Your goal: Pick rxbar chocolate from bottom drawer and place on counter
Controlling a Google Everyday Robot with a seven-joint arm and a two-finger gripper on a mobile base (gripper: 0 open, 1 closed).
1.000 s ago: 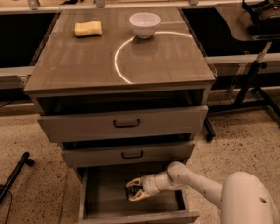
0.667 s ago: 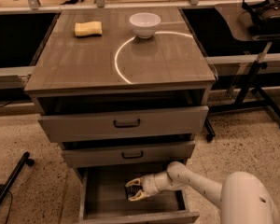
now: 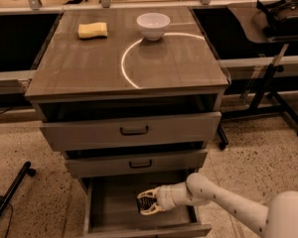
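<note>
The bottom drawer (image 3: 109, 217) is pulled open under the two upper drawers. My gripper (image 3: 145, 203) is inside it, reaching in from the right and low over the drawer floor. Its pale curved fingers (image 3: 147, 194) are closed, one on each side of a small dark bar, the rxbar chocolate (image 3: 140, 203), which is held and partly hidden by them. The counter (image 3: 89, 68) is the grey-brown cabinet top with a bright curved light arc (image 3: 126, 63).
A yellow sponge (image 3: 93, 30) and a white bowl (image 3: 153, 25) sit at the back of the counter. The top drawer (image 3: 134, 131) and middle drawer (image 3: 139, 163) stand slightly open above my arm. A black stand's legs (image 3: 268, 90) are at the right, and another leg (image 3: 12, 192) at the left.
</note>
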